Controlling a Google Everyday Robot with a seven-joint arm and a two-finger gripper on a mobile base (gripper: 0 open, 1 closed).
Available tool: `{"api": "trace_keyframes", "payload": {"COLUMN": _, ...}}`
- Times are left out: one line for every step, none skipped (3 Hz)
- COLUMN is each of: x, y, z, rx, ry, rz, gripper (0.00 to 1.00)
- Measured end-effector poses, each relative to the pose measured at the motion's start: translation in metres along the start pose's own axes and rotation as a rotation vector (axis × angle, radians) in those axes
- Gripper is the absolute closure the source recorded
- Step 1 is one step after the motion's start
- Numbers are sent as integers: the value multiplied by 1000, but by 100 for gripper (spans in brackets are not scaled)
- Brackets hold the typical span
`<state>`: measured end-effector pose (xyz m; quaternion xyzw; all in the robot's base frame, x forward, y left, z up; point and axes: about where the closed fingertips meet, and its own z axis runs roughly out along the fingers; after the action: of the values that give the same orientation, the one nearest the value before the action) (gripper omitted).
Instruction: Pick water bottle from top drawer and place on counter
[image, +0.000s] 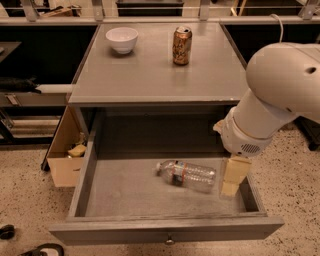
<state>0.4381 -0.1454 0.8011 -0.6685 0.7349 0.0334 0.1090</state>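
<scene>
The water bottle (187, 175) lies on its side in the open top drawer (85, 175), right of the middle, with its white cap pointing left. The drawer's front panel with its round knob (170, 241) is at the bottom of the view. My gripper (233, 177) hangs down inside the drawer at its right side, just right of the bottle's base and close to it. The bulky white arm (270, 100) comes in from the right and covers the drawer's right wall. The grey counter (150, 75) is above the drawer.
A gold-brown drink can (182, 46) and a white bowl (122, 39) stand at the back of the counter. A tan cardboard box (65, 162) sits on the floor left of the cabinet. Dark shelving runs behind.
</scene>
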Motion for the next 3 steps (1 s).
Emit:
{"api": "trace_keyframes", "payload": {"x": 0, "y": 0, "z": 1, "rx": 0, "ry": -2, "rz": 0, "gripper": 0}}
{"api": "trace_keyframes", "payload": {"x": -7, "y": -8, "z": 23, "rx": 12, "ry": -17, "rz": -15, "gripper": 0}}
{"api": "trace_keyframes", "payload": {"x": -15, "y": -23, "z": 61, "rx": 30, "ry": -55, "rz": -22, "gripper": 0}}
